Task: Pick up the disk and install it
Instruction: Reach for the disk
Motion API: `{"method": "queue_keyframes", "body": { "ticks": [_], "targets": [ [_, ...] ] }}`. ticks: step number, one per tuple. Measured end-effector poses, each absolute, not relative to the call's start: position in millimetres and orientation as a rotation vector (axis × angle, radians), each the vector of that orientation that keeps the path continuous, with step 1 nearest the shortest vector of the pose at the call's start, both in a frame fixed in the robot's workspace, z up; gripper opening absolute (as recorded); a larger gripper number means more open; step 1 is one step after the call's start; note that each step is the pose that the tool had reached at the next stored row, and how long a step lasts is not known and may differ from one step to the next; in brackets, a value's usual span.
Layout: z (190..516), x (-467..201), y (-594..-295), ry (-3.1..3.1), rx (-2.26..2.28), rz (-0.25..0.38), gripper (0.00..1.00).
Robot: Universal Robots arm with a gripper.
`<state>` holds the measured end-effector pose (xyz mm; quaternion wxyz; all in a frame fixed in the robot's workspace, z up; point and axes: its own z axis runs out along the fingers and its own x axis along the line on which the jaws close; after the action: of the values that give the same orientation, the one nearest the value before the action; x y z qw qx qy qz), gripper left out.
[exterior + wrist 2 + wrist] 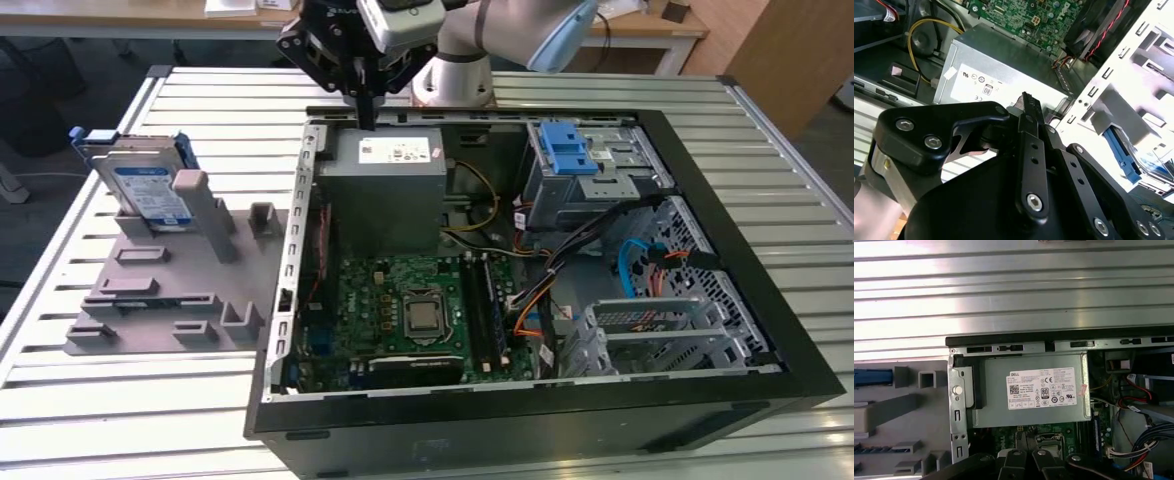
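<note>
The flat rectangular silver-grey metal disk (144,190) has a blue-and-white printed label whose writing is too small to make out, and blue plastic side rails. It stands on edge, leaning slightly, in a grey plastic fixture plate (174,290). In the exterior view it sits at about nine o'clock from the open black tower computer case (534,425), well apart from the arm. Both rest on a slatted silver metal table (134,400). Inside the case, at eleven o'clock, a large grey power-supply box (387,170) has a white sticker on its top face. The first wrist view shows rows of dark print, round marks and a small square code on that sticker. A green circuit board (400,300) lies at six o'clock from the box, and a silver metal cage with a blue plastic latch (587,160) sits at one o'clock in the case. The black gripper (363,122) points straight down at the case's twelve o'clock rim, just above the far edge of the power-supply box. Its jaws are clenched together and grasp nothing.
</note>
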<state>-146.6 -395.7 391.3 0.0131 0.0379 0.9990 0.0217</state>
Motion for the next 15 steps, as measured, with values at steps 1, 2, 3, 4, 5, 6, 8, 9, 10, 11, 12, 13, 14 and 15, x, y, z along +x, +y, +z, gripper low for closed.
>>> {"method": "queue_keyframes", "body": {
  "ticks": [1,2,3,4,5,6,8,9,10,11,12,13,14,15],
  "targets": [
    [391.3,-146.8,-395.7,3.113,0.118,0.068,0.11],
    [391.2,-147.1,-395.7,3.112,0.118,0.068,0.11],
    [391.1,-147.3,-395.7,3.112,0.118,0.068,0.11],
    [391.1,-147.4,-395.7,3.113,0.118,0.067,0.11],
    [391.0,-147.8,-395.7,3.113,0.118,0.068,0.11],
    [390.8,-148.3,-395.7,3.113,0.118,0.068,0.11],
    [390.6,-149.5,-395.7,3.113,0.118,0.068,0.11],
    [390.5,-150.2,-395.7,3.113,0.118,0.068,0.11],
    [390.4,-150.8,-395.7,3.113,0.118,0.068,0.11],
    [390.3,-151.4,-395.6,3.113,0.118,0.068,0.11],
    [390.2,-151.9,-395.6,3.113,0.118,0.068,0.11],
    [390.1,-152.4,-395.7,3.113,0.118,0.068,0.11],
    [390.0,-153.0,-395.7,3.113,0.118,0.068,0.11],
    [389.9,-153.5,-395.7,3.113,0.118,0.068,0.11]
  ]
}}
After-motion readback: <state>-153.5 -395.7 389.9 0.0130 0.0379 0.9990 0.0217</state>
